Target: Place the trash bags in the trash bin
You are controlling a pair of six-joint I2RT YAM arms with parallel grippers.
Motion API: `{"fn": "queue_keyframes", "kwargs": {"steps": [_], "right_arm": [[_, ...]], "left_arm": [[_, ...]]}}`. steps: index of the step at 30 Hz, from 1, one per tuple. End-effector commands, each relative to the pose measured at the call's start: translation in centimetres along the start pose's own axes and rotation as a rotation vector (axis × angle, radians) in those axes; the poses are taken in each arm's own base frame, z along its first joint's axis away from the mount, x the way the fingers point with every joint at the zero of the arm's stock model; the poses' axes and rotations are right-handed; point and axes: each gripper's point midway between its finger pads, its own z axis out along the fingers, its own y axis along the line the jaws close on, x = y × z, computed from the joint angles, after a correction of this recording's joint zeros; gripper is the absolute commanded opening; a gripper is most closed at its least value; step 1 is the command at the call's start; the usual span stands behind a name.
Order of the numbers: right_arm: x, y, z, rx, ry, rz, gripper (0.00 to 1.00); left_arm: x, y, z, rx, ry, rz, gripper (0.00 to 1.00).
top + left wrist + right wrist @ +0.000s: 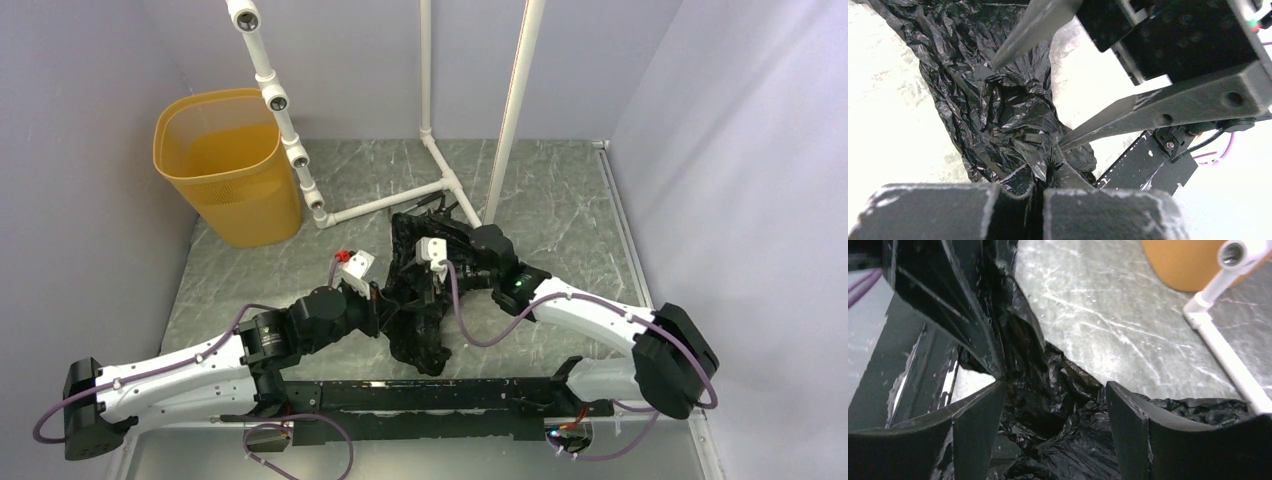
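From above, I see the bin (228, 160) upright at ten o'clock of the bag (425, 345), well apart. Black fingers blur into black plastic there. The left gripper (1040, 182) is pinched tight on a fold of the bag, its tips half buried. The right gripper (1055, 392) stands wide, with crumpled bag between its fingers, gripping nothing I can see.

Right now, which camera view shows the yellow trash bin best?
The top external view: it shows the whole trash bin, rim and open mouth. The right wrist view catches only a piece of its wall at the top edge. The left wrist view misses it.
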Motion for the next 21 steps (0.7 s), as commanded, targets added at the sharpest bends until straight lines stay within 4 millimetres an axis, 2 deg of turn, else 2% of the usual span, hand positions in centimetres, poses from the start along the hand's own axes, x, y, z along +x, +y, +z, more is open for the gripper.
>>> {"fn": "queue_keyframes", "kwargs": {"steps": [1,3,8,10,12,16,21], "right_arm": [[-3.6,-2.1,-1.6,0.167,-0.058,-0.020,0.84],[-4.2,-2.5,-2.5,0.223,-0.067,-0.003,0.90],[-4.8,-3.4,-5.8,0.447,-0.145,0.114,0.96],[-3.8,-3.5,-7.0,0.525,-0.165,0.182,0.98],[-2.2,-2.5,-7.3,0.537,-0.171,0.289,1.00],[1.7,0.7,-6.8,0.464,-0.131,0.471,0.97],[4.0,4.9,-6.3,0.322,-0.194,0.552,0.91]], "left_arm": [[-0.8,0.4,-0.1,-0.029,-0.032,-0.028,0.02],[-0.5,0.7,-0.1,-0.045,-0.020,-0.032,0.02],[1.0,2.3,0.3,-0.126,0.023,-0.033,0.02],[1.7,2.9,0.5,-0.162,0.041,-0.040,0.02],[2.2,3.5,0.6,-0.198,0.054,-0.049,0.02],[3.2,5.2,0.5,-0.289,0.070,-0.072,0.02],[4.3,6.8,0.3,-0.367,0.074,-0.111,0.03]]}}
